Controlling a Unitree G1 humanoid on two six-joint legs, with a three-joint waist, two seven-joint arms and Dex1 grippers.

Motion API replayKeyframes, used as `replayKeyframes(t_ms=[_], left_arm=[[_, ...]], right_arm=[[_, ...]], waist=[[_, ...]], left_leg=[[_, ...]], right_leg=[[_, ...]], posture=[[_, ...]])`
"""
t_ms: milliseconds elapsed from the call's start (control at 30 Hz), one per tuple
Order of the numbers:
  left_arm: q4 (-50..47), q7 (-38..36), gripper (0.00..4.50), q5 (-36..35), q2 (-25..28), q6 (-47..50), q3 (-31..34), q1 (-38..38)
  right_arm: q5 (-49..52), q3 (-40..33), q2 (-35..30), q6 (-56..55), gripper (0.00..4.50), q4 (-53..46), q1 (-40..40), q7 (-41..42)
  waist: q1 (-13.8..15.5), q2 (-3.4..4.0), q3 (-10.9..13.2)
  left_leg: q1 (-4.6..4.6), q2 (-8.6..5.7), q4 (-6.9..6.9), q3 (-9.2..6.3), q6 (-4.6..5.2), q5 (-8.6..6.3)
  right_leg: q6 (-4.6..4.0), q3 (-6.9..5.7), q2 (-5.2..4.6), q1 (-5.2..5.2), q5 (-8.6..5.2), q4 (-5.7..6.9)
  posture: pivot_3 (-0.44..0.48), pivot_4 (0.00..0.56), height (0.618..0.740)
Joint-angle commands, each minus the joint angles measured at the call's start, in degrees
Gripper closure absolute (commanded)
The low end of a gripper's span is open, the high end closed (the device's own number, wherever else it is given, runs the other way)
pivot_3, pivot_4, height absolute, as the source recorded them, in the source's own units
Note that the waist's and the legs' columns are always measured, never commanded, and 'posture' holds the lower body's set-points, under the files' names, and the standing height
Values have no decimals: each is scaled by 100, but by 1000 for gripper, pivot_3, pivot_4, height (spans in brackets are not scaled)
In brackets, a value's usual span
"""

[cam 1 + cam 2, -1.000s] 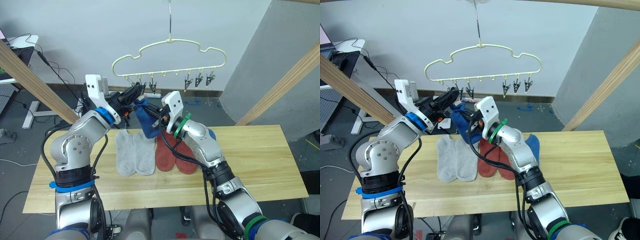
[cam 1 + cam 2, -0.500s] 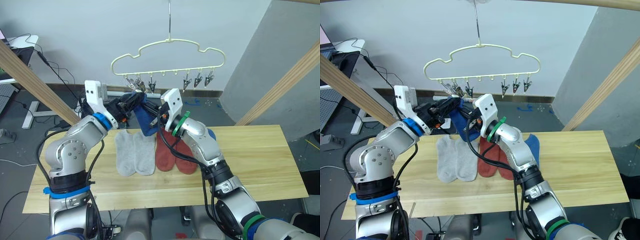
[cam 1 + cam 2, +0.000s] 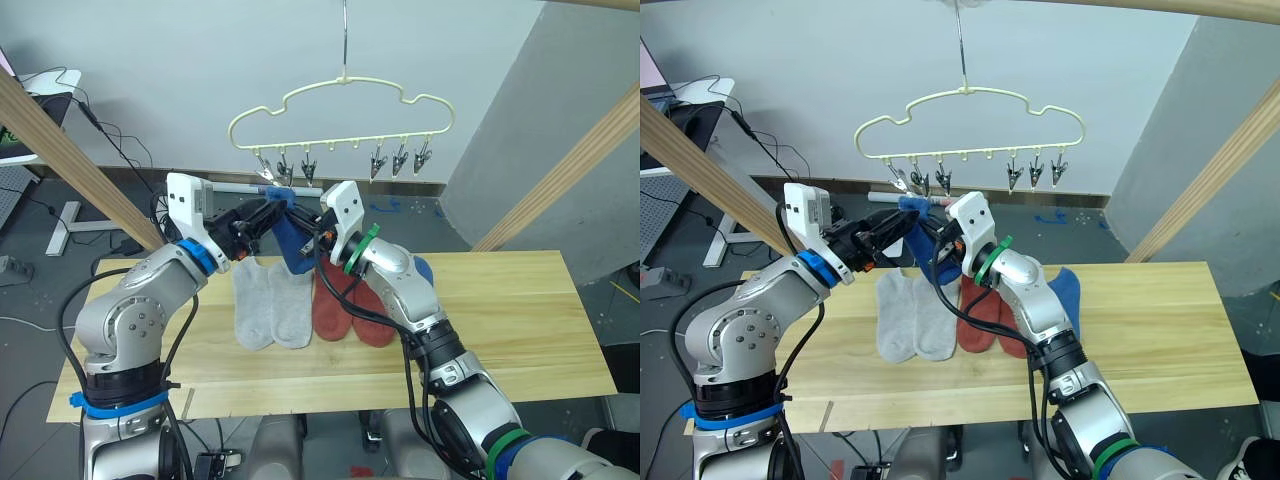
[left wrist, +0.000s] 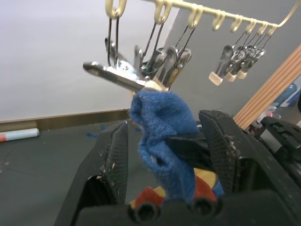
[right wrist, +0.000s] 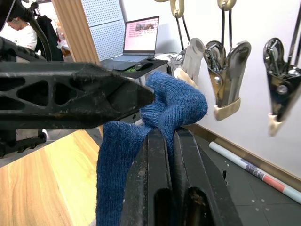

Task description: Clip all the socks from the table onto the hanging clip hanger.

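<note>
A: Blue sock (image 3: 291, 238) position relative to the grippers?

B: Its cuff is pinched between the closed fingers of the right gripper (image 5: 170, 141), the rest draped down over them. The bunched top of the cuff is raised between the spread fingers of the left gripper (image 4: 169, 136), whose fingers stand apart on either side of the fabric; whether they touch it cannot be told.

A: And relative to the clip hanger (image 3: 340, 105)?

B: The cuff tip is held just below the leftmost metal clips (image 4: 141, 75), touching or nearly touching the lowest clip's jaws. The cuff is not yet seen gripped by a clip.

A: Remaining socks?

B: Two light grey socks (image 3: 268, 305) are laid flat side by side on the table (image 3: 520, 330). Two rust red socks (image 3: 345, 310) are laid just beside them, toward the robot's right, partly covered by the right arm. A second blue sock (image 3: 1065, 290) is glimpsed behind the right forearm, on the table.

A: Hanger state?

B: Hung by its hook, with all clips seen bare.
</note>
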Motion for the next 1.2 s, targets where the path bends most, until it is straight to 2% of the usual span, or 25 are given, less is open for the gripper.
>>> replayKeyframes(t_ms=[33,567,800,1000,1133,1200], left_arm=[[-268,-47,1825,46,102,-125,23,51],[-311,-240,1825,178,239,-259,-32,128],[-419,-542,1825,640,426,-811,-224,312],[-553,-928,1825,1125,563,-1408,-446,628],[-552,-1053,1825,1292,561,-1634,-523,738],[-534,-1075,1825,1338,537,-1695,-544,754]], right_arm=[[-75,141,1,-131,4500,-163,13,86],[-464,724,-469,129,4500,-783,516,308],[-445,1036,-1493,1697,4500,-2660,1339,665],[-535,214,-2622,3588,4500,-4575,2458,179],[-826,-102,-3233,4037,4500,-5051,3000,-160],[-942,-273,-3334,4131,4500,-5158,3243,-392]], waist=[[0,0,0],[7,0,0],[54,0,0],[111,2,0],[119,2,0],[113,2,0]], left_leg=[[0,0,0,-1,0,0],[-4,0,0,-6,0,0],[-10,-1,1,-7,1,-1],[-11,-1,-1,-15,1,-1],[-12,-2,1,-14,2,-1],[-12,-1,-1,-19,2,-1]], right_leg=[[0,-1,1,0,0,1],[0,-5,1,-1,0,-1],[0,-6,1,-1,0,-10],[0,-11,1,-1,0,-7],[1,-10,1,0,-1,-9],[1,-12,5,-1,-1,-6]], posture=[[-58,275,740],[-62,276,740],[-62,278,740],[-71,290,740],[-80,297,740],[-88,302,740]])
